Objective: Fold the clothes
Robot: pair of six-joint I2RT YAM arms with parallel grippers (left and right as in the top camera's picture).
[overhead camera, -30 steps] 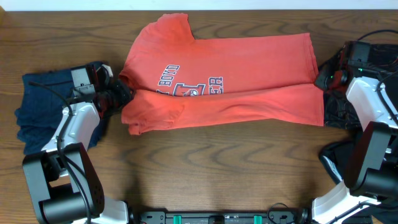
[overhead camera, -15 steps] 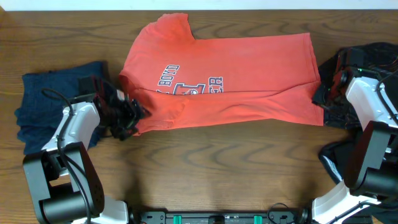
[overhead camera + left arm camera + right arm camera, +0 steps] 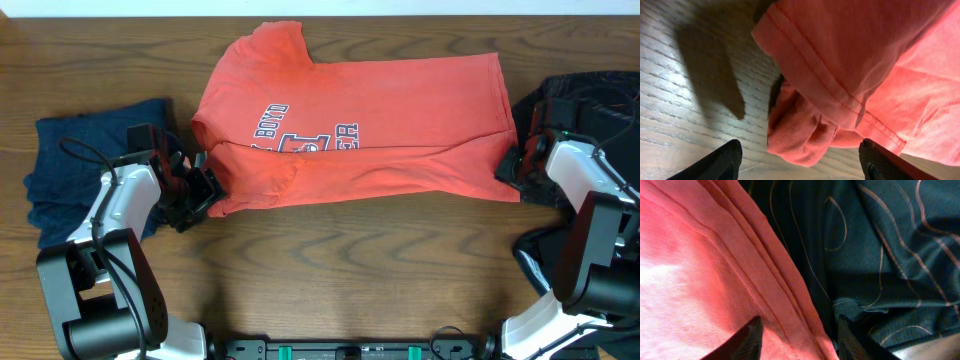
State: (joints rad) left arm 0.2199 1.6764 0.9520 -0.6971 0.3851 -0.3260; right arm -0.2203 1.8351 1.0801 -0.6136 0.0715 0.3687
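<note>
1. Broadly, the wooden table [image 3: 330, 280] carries everything; the red T-shirt [image 3: 400, 120] lies spread across its far middle, collar end toward the left arm and hem toward the right arm.
2. Just off the shirt's collar end lies a navy garment [image 3: 60, 175]; off its hem end lies a dark patterned garment [image 3: 590, 95], which touches the hem in the right wrist view.
3. A long crease runs along the shirt's near side, so a lengthwise fold looks partly laid; I judge the task to be in its early part.
4. The left gripper [image 3: 195, 190] sits at the shirt's near sleeve; its fingers [image 3: 727, 160] are spread wide and released, with the bunched sleeve [image 3: 800, 135] ahead of them and not pinched.
5. The right gripper [image 3: 512, 165] sits at the shirt's near hem corner; its jaws are parted and straddle the stitched hem [image 3: 790, 315] without clamping it.
6. The step in hand looks like taking hold of the two ends of the shirt's near edge; the next move calls for both claws to close on red cloth alone, the right one clear of the patterned garment beside the hem.
</note>
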